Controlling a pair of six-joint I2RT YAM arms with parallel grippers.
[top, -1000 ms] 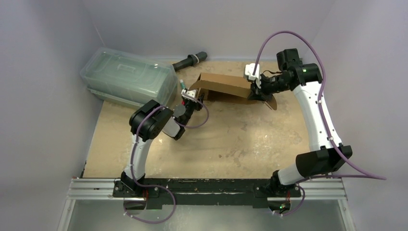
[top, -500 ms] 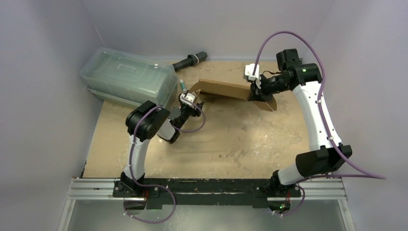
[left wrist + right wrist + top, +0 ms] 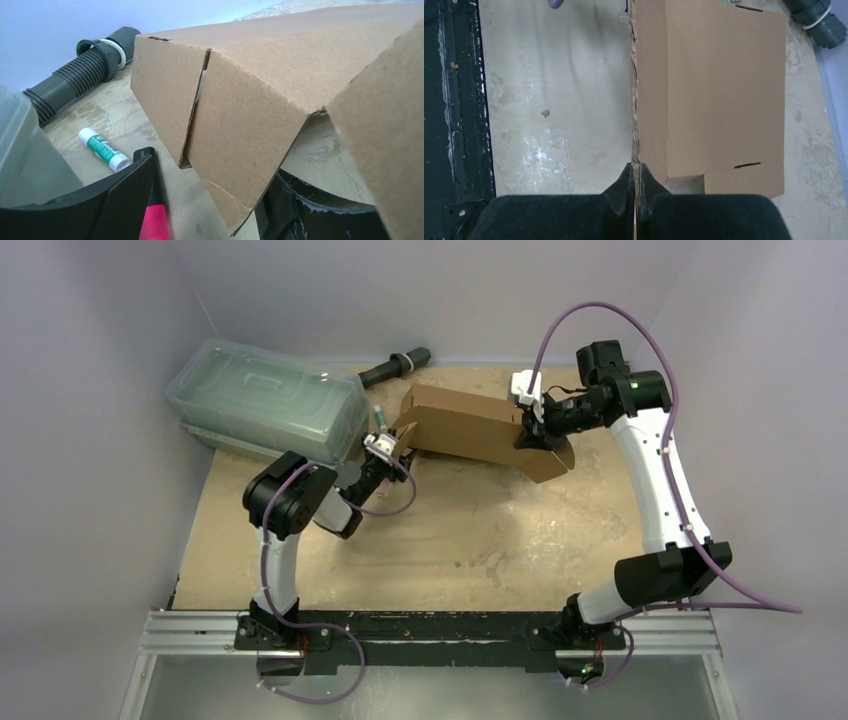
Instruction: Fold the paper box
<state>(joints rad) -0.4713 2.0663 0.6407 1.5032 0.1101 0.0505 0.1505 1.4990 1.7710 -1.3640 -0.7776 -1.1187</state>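
The paper box [image 3: 470,425] is a brown cardboard sheet partly folded up, raised off the table [image 3: 480,530] at the back middle. My right gripper [image 3: 532,433] is shut on its right edge; in the right wrist view the fingertips [image 3: 644,181] pinch the thin cardboard edge, with the box [image 3: 714,90] stretching away. My left gripper [image 3: 395,453] stands open at the box's left end. In the left wrist view the jaws are wide apart, and a pointed corner flap of the box [image 3: 240,100] hangs between the fingers [image 3: 127,200] without being clamped.
A clear greenish lidded container [image 3: 265,405] stands at the back left, close to the left arm. A dark ribbed hose piece [image 3: 395,367] lies at the back wall. A glue stick [image 3: 104,148] lies between the container and the box. Walls close in on three sides.
My left arm has drawn back toward the left and its jaws have widened. The box's front panel has swung up and shows more of its face. The right gripper kept its hold.
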